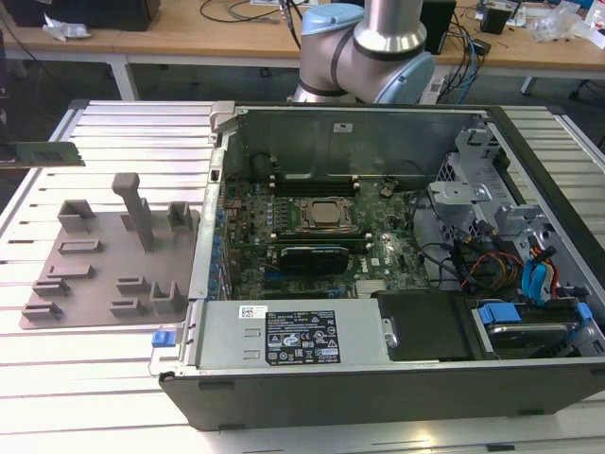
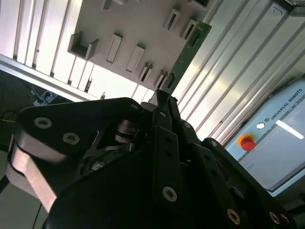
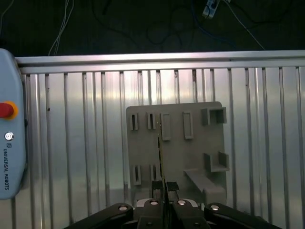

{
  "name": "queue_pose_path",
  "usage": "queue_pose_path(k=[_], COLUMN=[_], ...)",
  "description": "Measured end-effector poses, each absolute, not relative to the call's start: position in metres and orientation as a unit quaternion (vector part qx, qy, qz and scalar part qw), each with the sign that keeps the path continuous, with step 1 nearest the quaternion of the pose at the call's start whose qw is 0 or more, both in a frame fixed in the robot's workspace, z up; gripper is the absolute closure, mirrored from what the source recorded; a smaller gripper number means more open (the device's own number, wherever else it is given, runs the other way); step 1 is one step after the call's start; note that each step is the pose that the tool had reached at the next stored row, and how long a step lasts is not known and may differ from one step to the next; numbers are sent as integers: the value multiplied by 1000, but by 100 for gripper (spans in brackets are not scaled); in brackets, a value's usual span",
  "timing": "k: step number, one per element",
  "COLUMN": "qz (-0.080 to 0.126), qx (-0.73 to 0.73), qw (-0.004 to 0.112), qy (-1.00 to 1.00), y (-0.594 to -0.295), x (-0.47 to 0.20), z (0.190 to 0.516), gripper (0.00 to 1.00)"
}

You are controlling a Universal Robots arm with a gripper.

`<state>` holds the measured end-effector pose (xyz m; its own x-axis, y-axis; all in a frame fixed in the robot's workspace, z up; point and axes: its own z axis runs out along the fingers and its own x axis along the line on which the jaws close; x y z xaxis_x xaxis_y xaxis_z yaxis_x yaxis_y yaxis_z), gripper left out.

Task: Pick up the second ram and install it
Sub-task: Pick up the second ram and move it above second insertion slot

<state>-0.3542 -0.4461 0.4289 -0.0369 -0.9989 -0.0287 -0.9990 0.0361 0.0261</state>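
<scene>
Second wrist view: the jaws are clamped on the middle of the second ram (image 2: 188,52), holding it over the grey tray (image 2: 133,24) on the slatted surface (image 2: 228,71).

Slatted metal table (image 1: 104,397) is standing mid-room, light glaring off its ribs. Behind the table, a long wooden bench (image 1: 189,43) is carrying loose cables (image 1: 248,11). Past the table's edge, dark floor (image 3: 143,24) is showing, wires (image 3: 59,33) trailing across it.
</scene>
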Motion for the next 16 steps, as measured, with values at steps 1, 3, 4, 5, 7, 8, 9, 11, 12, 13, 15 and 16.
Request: queue_pose_path(k=[1,3,4,5,7,8,9,11,12,13,15,16], qz=[19,19,19,19,19,19,19,19,19,19,19,19], qx=[-694,-694,-694,-694,-694,-694,-694,-694,-694,-694,-694,-694], qw=[1,1,1,1,1,1,1,1,1,1,1,1], qy=[720,720,720,720,720,720,720,720,720,720,720,720], y=[-446,-446,-446,-446,-446,-445,-445,-445,-445,-444,-444,-444], x=[-349,-342,-337,-332,-319,-311,-304,-290,-287,-283,-277,-271], z=[429,429,429,429,429,429,429,429,429,429,429,429], gripper=[87,87,87,87,87,87,87,87,87,87,87,87])
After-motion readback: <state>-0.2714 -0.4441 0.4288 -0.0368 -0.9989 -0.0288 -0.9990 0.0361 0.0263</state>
